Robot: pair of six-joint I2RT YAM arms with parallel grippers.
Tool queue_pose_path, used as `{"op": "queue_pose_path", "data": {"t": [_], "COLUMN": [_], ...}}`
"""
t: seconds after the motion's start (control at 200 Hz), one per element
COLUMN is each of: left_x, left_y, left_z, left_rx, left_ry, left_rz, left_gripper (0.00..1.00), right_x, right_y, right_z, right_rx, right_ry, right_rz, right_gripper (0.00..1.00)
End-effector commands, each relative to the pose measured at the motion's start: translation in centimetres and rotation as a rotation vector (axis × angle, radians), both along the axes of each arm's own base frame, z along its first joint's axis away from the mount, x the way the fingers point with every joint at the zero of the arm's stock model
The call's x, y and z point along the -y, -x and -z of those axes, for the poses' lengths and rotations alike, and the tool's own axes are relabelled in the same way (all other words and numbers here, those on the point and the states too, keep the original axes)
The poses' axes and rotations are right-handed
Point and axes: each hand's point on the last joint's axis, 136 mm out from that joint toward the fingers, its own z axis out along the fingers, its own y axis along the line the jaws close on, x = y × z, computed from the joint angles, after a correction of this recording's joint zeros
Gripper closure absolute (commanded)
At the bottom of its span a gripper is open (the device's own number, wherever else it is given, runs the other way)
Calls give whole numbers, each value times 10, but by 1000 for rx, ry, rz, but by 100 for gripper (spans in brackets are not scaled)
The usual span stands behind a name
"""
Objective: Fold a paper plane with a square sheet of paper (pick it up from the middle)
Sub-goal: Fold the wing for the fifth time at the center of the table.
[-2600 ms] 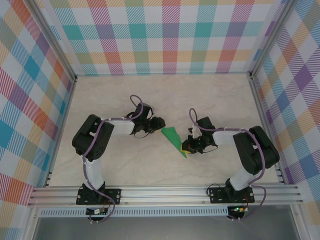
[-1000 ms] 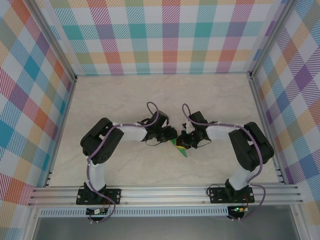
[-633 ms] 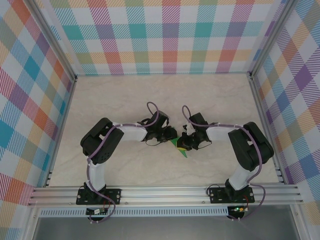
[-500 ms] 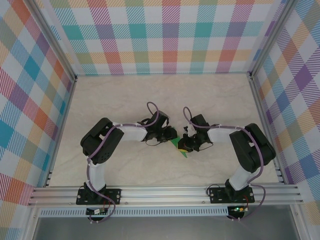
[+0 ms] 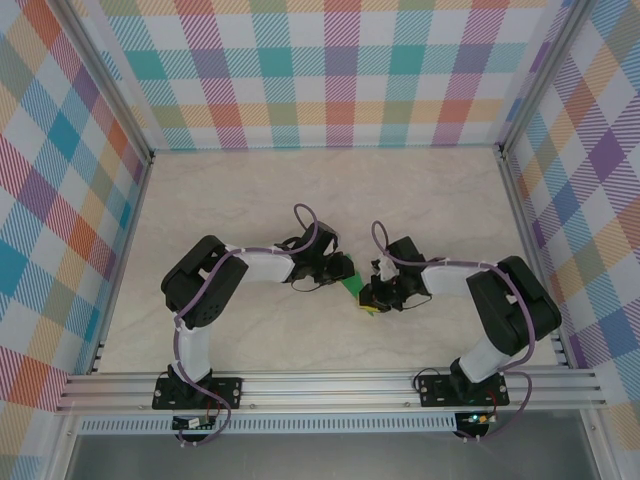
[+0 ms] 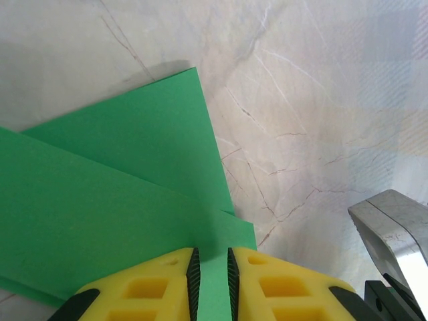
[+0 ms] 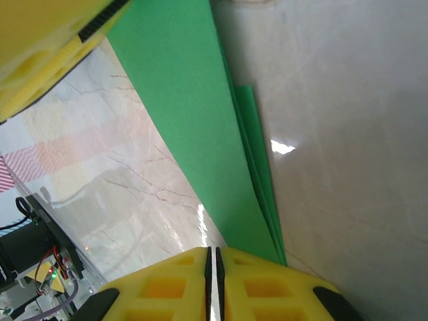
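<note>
**Thin folds, two close grippers: where this can slip**

The green paper (image 5: pixel 351 289) lies flat in the middle of the tabletop (image 5: pixel 250 190), folded into a narrow pointed shape. It runs from far-left to near-right between the two arms.

The left gripper (image 6: pixel 210 254) sits at the far-left end. Its jaws stand a narrow slot apart with green showing in the slot. I cannot tell whether they pinch a fold or only press on the paper.

The right gripper (image 7: pixel 211 253) is at the near-right end. Its jaws are almost together, with a hairline slit and no green in it. The paper's edge ends just beside its right finger.

The main risk, as I judge it, is the paper shifting. If either gripper drags sideways while the other's hold is light, the paper will probably pivot on the smooth tabletop and the next crease will run crooked.

In the right wrist view the stacked layers fan slightly along one edge. They could spring apart once pressure comes off, or a finger could catch a loose layer and buckle or tear it.

The two grippers are also close together, so a careless move could knock one into the other.

Nothing here acts as a container. The paper rests directly on the tabletop.
</note>
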Motion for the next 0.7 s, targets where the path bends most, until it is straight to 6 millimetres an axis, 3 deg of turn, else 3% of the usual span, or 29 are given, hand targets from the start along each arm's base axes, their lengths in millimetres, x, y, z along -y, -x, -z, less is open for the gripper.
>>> {"op": "queue_pose_path", "data": {"t": [0.0,0.185,0.5,0.695], "left_x": [-21,-21,-20,-18], "left_y": [8,9,7,5], "left_z": [36,37,30,24], "left_rx": [-51,-52,-39,-32], "left_ry": [-111,-114,-112,-98], "left_rz": [-9,-8,-3,0], "left_gripper": [79,79,79,79], "right_x": [21,24,48,47], "right_y": [31,36,41,41], "right_z": [17,14,19,17], "right_rx": [-123,-137,-109,-102], "right_ry": [52,17,164,150], "right_rz": [16,36,59,55], "right_gripper": [86,85,88,88]}}
